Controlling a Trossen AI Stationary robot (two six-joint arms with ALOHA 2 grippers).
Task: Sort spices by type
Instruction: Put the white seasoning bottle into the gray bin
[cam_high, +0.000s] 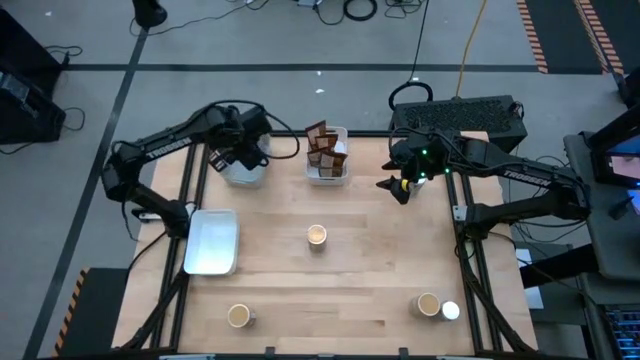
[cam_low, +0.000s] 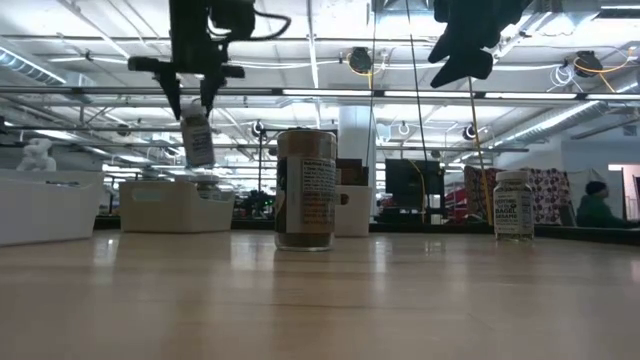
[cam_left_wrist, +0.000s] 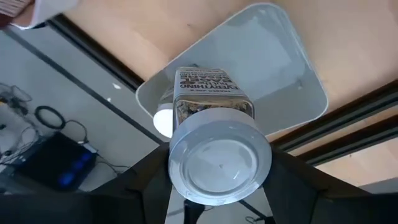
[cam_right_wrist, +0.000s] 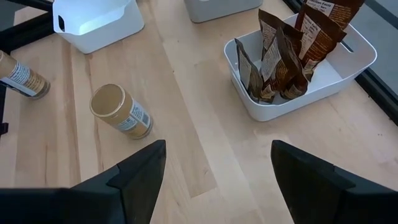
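My left gripper hangs over the far-left white tray, shut on a white-topped spice jar. A second white-topped jar lies in that tray below it. Dark brown packets stand in the middle far tray. Tan-topped jars stand upright on the table at the centre, near left and near right, with a white-topped jar beside the last. My right gripper hovers open above the table's far right, with nothing between its fingers. My left gripper pinches the jar at its lid end between its two fingers, one on each side of the white lid. The fingers come from above, slanting down. The jar hangs below them, slightly tilted, clear of the tray.
A pale tray sits at the left edge, nearer than the left arm. A dark box with cables stands behind the table's far right. Bare wood lies across the middle and near part of the table.
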